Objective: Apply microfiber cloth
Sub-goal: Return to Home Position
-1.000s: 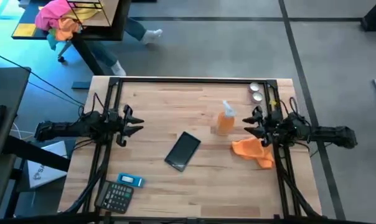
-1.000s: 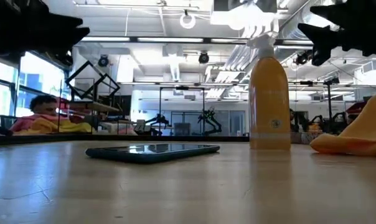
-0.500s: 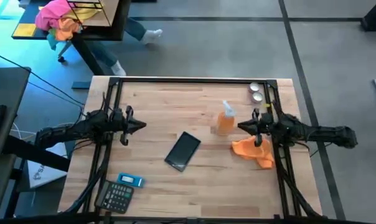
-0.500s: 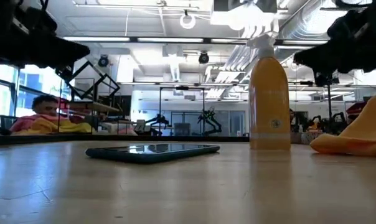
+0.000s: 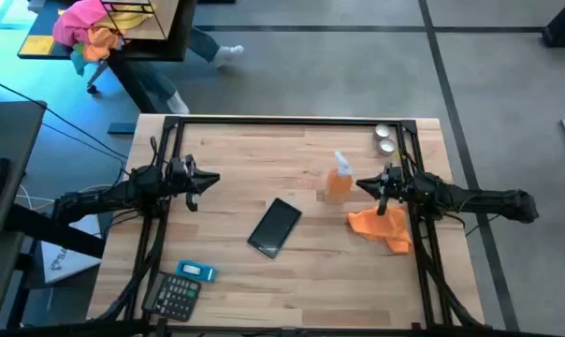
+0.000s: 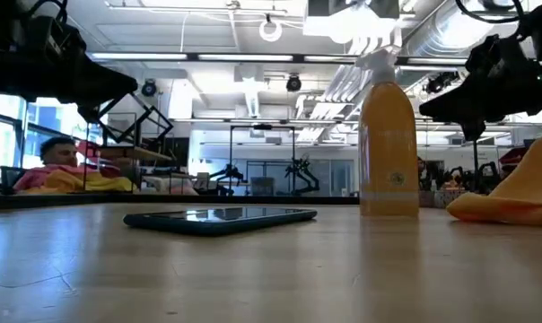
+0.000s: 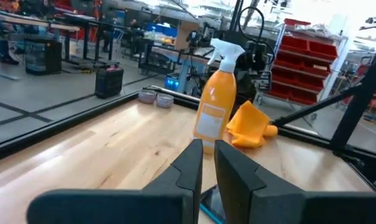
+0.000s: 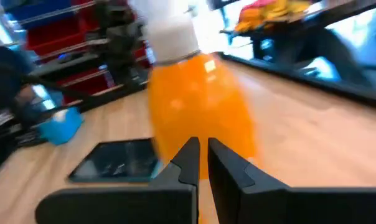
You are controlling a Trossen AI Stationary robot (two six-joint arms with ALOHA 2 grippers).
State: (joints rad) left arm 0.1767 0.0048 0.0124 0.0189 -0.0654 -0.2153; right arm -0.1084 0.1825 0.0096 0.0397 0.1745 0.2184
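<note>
Light wooden table (image 5: 264, 154), planked. Bears a black phone (image 5: 275, 227) lying flat and askew near the middle. Carries an orange spray bottle (image 5: 340, 181) standing upright to the right of the phone, with a crumpled orange microfiber cloth (image 5: 381, 229) just beside it toward the right edge. Holds two small round tins (image 5: 384, 138) at the far right corner, and a calculator (image 5: 171, 295) next to a small blue device (image 5: 195, 271) near the front left.

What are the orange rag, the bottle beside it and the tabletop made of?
The microfiber cloth looks like soft matte fabric, lying in crumpled folds. The spray bottle seems smooth orange plastic, white trigger top. The table looks like pale wood: plank seams and grain show.
</note>
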